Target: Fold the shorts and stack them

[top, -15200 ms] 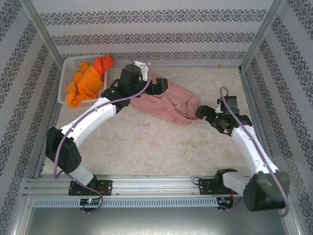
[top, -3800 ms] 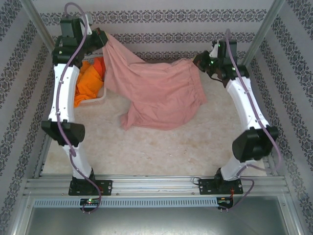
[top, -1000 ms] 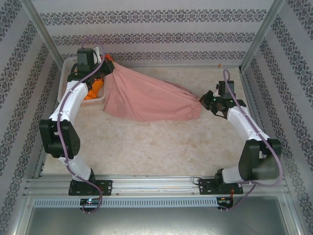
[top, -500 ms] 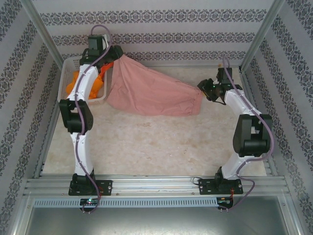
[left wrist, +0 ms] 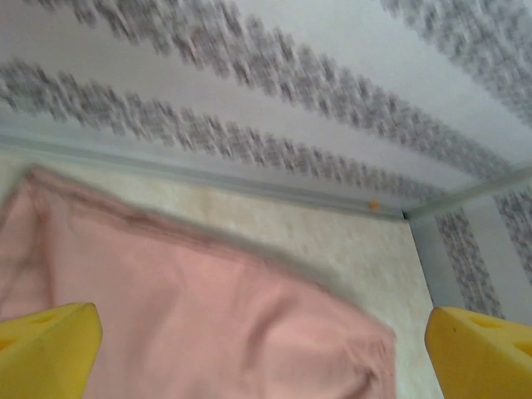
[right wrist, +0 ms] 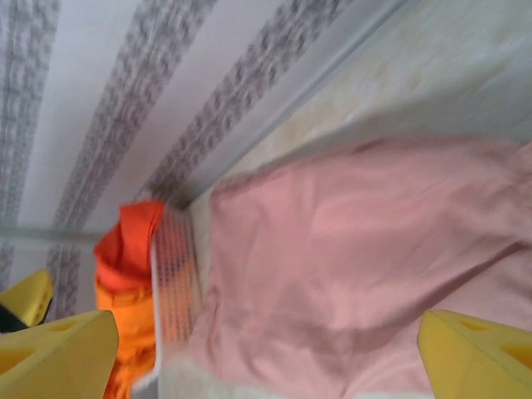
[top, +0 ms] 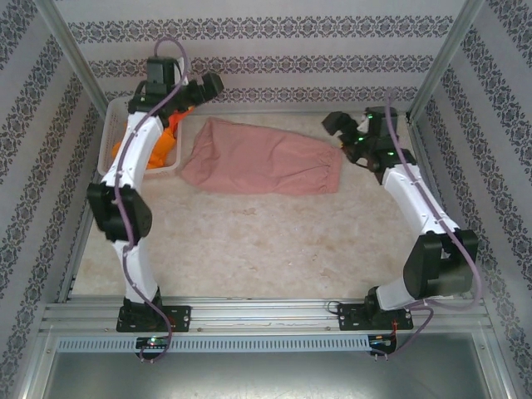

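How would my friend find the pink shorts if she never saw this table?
Look at the pale speckled table, toward its far edge by the patterned wall. To the right of the white basket lie the pink shorts, spread flat on the tabletop. They are dusty pink and outside the basket, while the orange shorts are bunched inside it.

A staged robot test cell: patterned wallpaper panels [top: 274,46] box in a pale marbled tabletop [top: 274,245] at top, left and right, and bare aluminium rails [top: 266,314] cross the frame's bottom edge.
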